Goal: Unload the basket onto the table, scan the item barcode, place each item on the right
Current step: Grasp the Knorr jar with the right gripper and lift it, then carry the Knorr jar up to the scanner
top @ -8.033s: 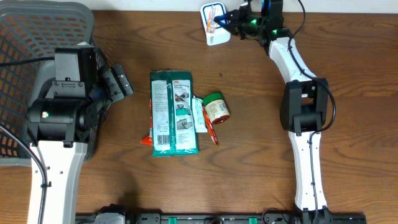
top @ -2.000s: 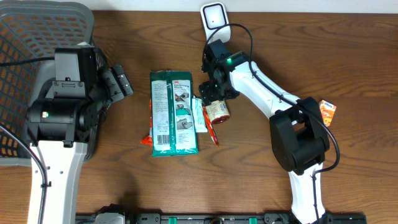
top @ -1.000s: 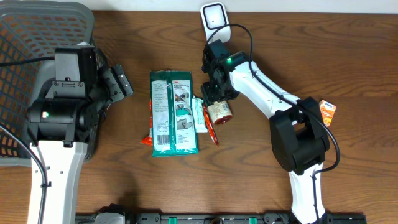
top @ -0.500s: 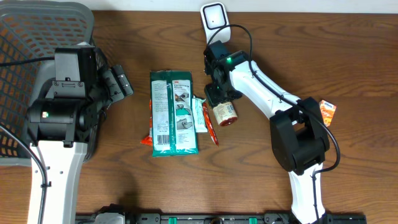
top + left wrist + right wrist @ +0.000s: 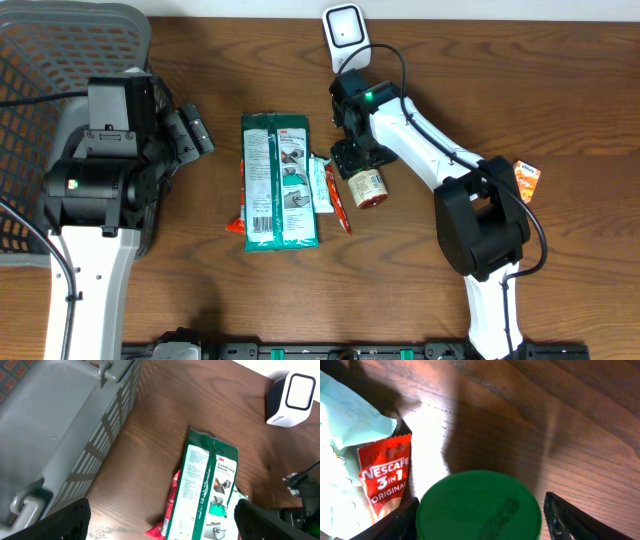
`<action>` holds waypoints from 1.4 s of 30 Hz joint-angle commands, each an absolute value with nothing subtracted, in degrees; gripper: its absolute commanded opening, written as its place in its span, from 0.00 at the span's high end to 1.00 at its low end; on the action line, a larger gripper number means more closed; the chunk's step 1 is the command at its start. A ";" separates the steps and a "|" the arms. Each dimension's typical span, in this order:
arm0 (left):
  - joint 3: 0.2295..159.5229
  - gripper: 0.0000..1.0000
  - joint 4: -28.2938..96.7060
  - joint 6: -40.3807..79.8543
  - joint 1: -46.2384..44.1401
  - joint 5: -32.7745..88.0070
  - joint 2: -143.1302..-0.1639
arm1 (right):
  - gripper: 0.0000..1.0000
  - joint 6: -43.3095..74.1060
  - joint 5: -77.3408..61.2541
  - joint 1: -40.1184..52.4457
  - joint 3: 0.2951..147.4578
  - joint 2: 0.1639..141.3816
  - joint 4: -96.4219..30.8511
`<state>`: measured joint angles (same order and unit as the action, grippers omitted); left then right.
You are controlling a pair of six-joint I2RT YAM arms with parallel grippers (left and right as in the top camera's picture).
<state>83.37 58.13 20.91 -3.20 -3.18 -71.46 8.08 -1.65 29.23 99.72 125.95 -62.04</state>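
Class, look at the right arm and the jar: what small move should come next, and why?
Probably close the right end effector on the jar by its green lid. Its fingers sit on either side of the lid with a slight gap, so nothing is held yet, and the jar lies on the table, away from the scanner.

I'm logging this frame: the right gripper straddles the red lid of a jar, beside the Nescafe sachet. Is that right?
Not quite. The lid is green, not red, as the right wrist view shows. Otherwise it stands: the right gripper straddles the lid of the jar, beside the Nescafe sachet.
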 commanded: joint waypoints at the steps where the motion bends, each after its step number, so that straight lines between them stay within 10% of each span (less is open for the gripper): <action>1: 83.81 0.09 58.26 20.16 -3.01 -3.68 -71.48 | 0.23 6.52 -1.10 29.67 100.40 124.81 -62.74; 20: 83.81 0.09 58.26 20.16 -3.01 -3.70 -71.48 | 0.53 7.79 -1.10 29.67 101.73 118.13 -65.63; 36: 83.81 0.09 58.26 20.16 -3.01 -3.70 -71.48 | 0.54 17.02 4.47 29.02 97.23 108.88 -65.73; 42: 83.81 0.09 58.26 20.16 -3.01 -3.70 -71.48 | 0.40 17.15 3.70 29.02 94.19 108.86 -59.37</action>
<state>83.37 58.13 20.91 -3.20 -3.18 -71.46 16.21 3.55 28.95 94.56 108.42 -60.23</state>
